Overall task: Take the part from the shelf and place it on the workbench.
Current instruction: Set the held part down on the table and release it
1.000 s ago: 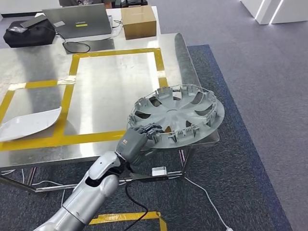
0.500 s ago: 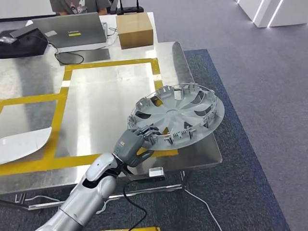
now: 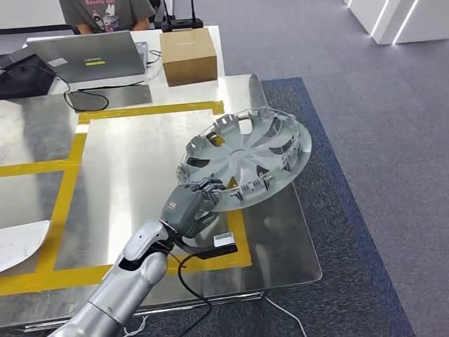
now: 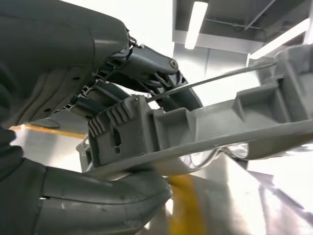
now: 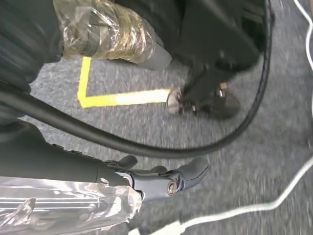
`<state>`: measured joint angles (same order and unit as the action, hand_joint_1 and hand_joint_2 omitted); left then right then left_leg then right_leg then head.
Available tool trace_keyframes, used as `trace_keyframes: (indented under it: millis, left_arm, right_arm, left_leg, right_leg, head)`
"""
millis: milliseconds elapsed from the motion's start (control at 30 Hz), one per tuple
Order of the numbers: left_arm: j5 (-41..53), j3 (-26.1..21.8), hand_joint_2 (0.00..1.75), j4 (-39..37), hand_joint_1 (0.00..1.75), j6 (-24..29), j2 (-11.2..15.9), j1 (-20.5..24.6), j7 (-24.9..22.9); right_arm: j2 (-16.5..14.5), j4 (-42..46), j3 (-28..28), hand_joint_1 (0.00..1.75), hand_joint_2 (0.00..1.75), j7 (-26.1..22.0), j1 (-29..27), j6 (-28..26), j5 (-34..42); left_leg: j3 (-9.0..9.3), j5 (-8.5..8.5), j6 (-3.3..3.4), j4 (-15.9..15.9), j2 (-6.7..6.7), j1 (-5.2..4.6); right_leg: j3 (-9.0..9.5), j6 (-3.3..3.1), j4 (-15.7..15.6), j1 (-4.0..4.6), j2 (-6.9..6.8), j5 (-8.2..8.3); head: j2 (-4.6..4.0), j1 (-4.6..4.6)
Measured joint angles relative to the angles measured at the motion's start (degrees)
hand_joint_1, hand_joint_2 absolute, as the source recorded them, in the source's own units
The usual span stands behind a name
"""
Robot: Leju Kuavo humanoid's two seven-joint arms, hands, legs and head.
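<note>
The head view looks forward and down from high on the robot, taking in the shiny steel workbench (image 3: 137, 161) marked with yellow tape, with grey carpet to its right and a brown cardboard box (image 3: 189, 55) at the far edge. The left wrist view sits very close behind the left hand (image 4: 92, 88), turned, looking low across the tabletop and up to ceiling lights; it shares with the head view the ribbed rim of the grey plastic wheel cover (image 3: 245, 160) (image 4: 191, 132) and a yellow tape strip. The right wrist view faces down at grey carpet from close behind the right hand (image 5: 162, 178).
</note>
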<state>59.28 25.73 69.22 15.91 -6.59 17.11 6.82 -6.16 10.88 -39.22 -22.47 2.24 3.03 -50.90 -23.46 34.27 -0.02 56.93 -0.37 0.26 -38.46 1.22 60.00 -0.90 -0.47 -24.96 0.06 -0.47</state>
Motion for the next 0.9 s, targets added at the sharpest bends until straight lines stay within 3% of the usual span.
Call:
trace_keyframes:
  millis: [33,100,167,200,233,267,333,400,467,500,567,667,700,733,767,833,900]
  left_arm:
    - [-0.05,-0.17,1.75,-0.01,1.75,0.03,-0.03,0.09,0.03]
    - [-0.16,-0.45,1.75,-0.05,1.75,0.03,-0.01,0.16,0.04]
    - [-0.24,-0.59,1.75,-0.18,1.75,-0.01,0.11,0.06,0.04]
    - [-0.26,-0.62,1.75,-0.27,1.75,-0.03,0.17,-0.01,0.04]
    - [-0.27,-0.65,1.75,-0.37,1.75,-0.05,0.23,-0.06,0.04]
    - [-0.27,-0.67,1.75,-0.45,1.75,-0.06,0.26,-0.09,0.04]
    - [-0.29,-0.72,1.75,-0.56,1.75,-0.07,0.28,-0.09,0.05]
    - [-0.34,-0.78,1.75,-0.67,1.75,-0.09,0.3,-0.07,0.05]
    - [-0.48,-0.9,1.75,-0.76,1.75,-0.14,0.29,-0.09,0.13]
    - [-0.59,-0.95,1.75,-0.77,1.75,-0.15,0.22,-0.09,0.19]
    - [-0.9,-1.01,1.75,-0.76,1.75,-0.15,0.03,-0.01,0.42]
    - [-1.19,-1.13,1.75,-0.76,1.75,-0.14,-0.14,-0.07,0.86]
    - [-1.22,-1.2,1.75,-0.76,1.75,-0.13,-0.14,-0.13,0.96]
    - [-1.25,-1.29,1.75,-0.76,1.75,-0.11,-0.14,-0.18,1.02]
    - [-1.26,-1.4,1.75,-0.76,1.75,-0.11,-0.14,-0.2,1.05]
    - [-1.28,-1.58,1.75,-0.77,1.75,-0.11,-0.16,-0.21,1.09]
    - [-1.29,-1.76,1.75,-0.76,1.75,-0.09,-0.16,-0.17,1.11]
  right_arm:
    - [0.0,0.02,-0.01,0.0,1.75,-0.02,0.01,-0.02,0.01]
    - [0.0,0.05,-0.02,0.0,1.75,-0.04,0.15,-0.03,0.01]
    - [0.0,0.07,-0.02,0.0,1.75,-0.04,0.29,-0.02,0.0]
    - [0.0,0.07,-0.02,0.0,1.75,-0.03,0.28,-0.01,0.0]
    - [0.0,0.07,-0.02,0.0,1.75,-0.03,0.27,-0.01,0.0]
    - [0.0,0.07,-0.02,0.0,1.75,-0.02,0.28,-0.01,0.0]
    - [0.0,0.06,-0.02,0.0,1.75,-0.02,0.33,0.01,0.0]
    - [-0.02,0.05,-0.02,0.0,1.75,-0.02,0.42,0.01,0.01]
    - [-0.02,0.06,-0.02,0.0,1.75,-0.02,0.53,0.01,0.0]
    - [-0.01,0.07,-0.02,0.0,1.75,-0.02,0.56,0.0,0.0]
    - [0.03,0.07,-0.02,0.0,1.75,-0.02,0.54,0.0,-0.01]
    - [0.04,0.07,-0.01,0.0,1.75,-0.02,0.53,0.01,-0.06]
    - [0.04,0.07,-0.01,0.0,1.75,-0.02,0.49,0.0,-0.09]
    - [0.04,0.07,0.0,0.0,1.75,-0.02,0.46,0.0,-0.13]
    - [0.04,0.07,0.0,0.0,1.75,-0.02,0.45,-0.01,-0.17]
    - [0.08,0.08,-0.01,0.0,1.75,-0.02,0.61,-0.04,-0.26]
    - [0.15,0.1,-0.01,0.0,1.75,-0.04,0.79,-0.07,-0.35]
  left_leg:
    - [-0.85,-0.37,-0.28,1.78,0.03,0.02]
    - [-4.68,0.05,-0.7,8.22,0.06,0.09]
    - [-9.53,2.94,-0.91,14.2,0.07,0.15]
    - [-11.27,4.15,-0.94,15.44,0.07,0.15]
    - [-12.3,4.05,-0.87,15.16,0.07,0.14]
    - [-12.62,2.35,-0.69,13.43,0.07,0.11]
    - [-12.11,-3.98,-0.05,7.41,0.07,-0.08]
    - [-11.87,-6.47,0.6,3.29,0.01,-0.41]
    - [-11.92,-6.65,1.04,2.6,-0.12,-0.56]
    - [-11.73,-7.71,1.26,2.34,-0.08,-0.4]
    - [-11.57,-8.74,1.72,1.81,0.08,-0.11]
    - [-11.95,-9.1,2.1,1.61,0.21,-0.13]
    - [-12.09,-9.15,2.16,1.62,0.22,-0.22]
    - [-12.19,-9.2,2.21,1.62,0.22,-0.3]
    - [-12.23,-9.26,2.23,1.63,0.2,-0.38]
    - [-12.28,-9.44,2.07,1.64,0.16,-0.54]
    - [-12.49,-9.79,1.62,1.76,0.15,-0.77]
  right_leg:
    - [0.57,-0.29,-0.36,-0.13,0.04,-0.18]
    - [1.91,-0.81,-1.16,-0.32,0.11,-0.67]
    - [3.05,-1.1,-1.5,-0.32,0.2,-1.39]
    - [3.62,-1.12,-1.53,-0.3,0.29,-1.81]
    - [4.22,-1.12,-1.53,-0.28,0.39,-2.22]
    - [4.83,-1.1,-1.53,-0.25,0.49,-2.63]
    - [5.88,-0.97,-1.52,-0.16,0.67,-3.27]
    - [6.15,-0.48,-1.36,0.02,0.94,-3.83]
    - [6.17,0.27,-1.25,0.19,1.16,-4.3]
    - [6.17,0.61,-1.13,0.19,1.16,-4.65]
    - [5.35,1.05,0.83,0.23,1.07,-6.58]
    - [1.1,1.55,10.61,0.18,0.93,-12.35]
    - [0.11,1.63,13.11,0.16,0.92,-13.22]
    - [0.07,1.63,13.65,0.17,0.92,-12.96]
    - [1.11,1.55,12.0,0.19,0.92,-11.71]
    - [5.33,1.11,4.25,0.29,0.93,-8.22]
    - [8.36,0.64,-1.47,0.47,0.97,-6.25]
  head:
    - [0.0,-0.05]
    - [0.0,-0.19]
    - [-0.01,-0.26]
    - [-0.01,-0.27]
    - [-0.01,-0.27]
    - [-0.01,-0.27]
    - [-0.01,-0.24]
    - [-0.01,-0.28]
    - [-0.01,-0.32]
    - [-0.02,-0.33]
    - [-0.01,-0.15]
    - [0.0,0.03]
    - [-0.01,0.0]
    - [-0.01,0.01]
    - [0.0,0.02]
    - [-0.01,0.03]
    - [-0.01,-0.03]
